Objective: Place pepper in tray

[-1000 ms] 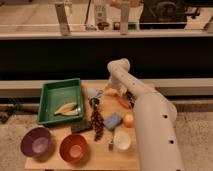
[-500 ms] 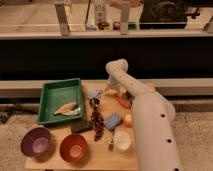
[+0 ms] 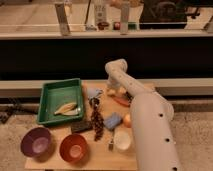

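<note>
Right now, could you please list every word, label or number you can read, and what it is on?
None can be read.
Box on the far ledge: any printing is too blurred to read.
Tray, pepper and the hand, just behind the pepper: no markings visible.

On the wooden table [image 3: 100, 161], a purple bowl [image 3: 36, 141] and an orange bowl [image 3: 73, 148] are set side by side at the lower left of the frame, with a white cup [image 3: 121, 140] to their right. A dark beaded bunch [image 3: 96, 120], a blue block [image 3: 112, 120] and a round orange fruit [image 3: 127, 120] are lined up mid-frame. A light blue cloth [image 3: 93, 92] is seen above them, just left of the gripper [image 3: 113, 91].
</note>
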{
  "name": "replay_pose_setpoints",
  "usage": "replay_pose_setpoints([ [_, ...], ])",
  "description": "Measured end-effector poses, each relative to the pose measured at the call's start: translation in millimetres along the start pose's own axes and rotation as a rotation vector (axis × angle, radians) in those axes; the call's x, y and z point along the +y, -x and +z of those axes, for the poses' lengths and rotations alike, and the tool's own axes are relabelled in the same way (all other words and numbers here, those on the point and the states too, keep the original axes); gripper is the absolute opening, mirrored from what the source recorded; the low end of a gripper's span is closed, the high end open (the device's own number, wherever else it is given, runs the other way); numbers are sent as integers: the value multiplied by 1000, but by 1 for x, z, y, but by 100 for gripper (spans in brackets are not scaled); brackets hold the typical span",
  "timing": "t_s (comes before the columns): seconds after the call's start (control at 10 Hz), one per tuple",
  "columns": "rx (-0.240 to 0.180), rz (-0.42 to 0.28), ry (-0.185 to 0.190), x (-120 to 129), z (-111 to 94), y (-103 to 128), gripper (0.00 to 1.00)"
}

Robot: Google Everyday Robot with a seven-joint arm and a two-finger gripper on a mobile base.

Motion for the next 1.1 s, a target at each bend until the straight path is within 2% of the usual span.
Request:
replay_pose_setpoints([
  [0.4,-14,-19,21,3,0,2,75],
  [0.5,-36,-44,27,3,-1,5,79],
  [0.8,-108,-151,30,9,-8,19,80],
  [1.1,-114,-202,29,9,-10,24,80],
])
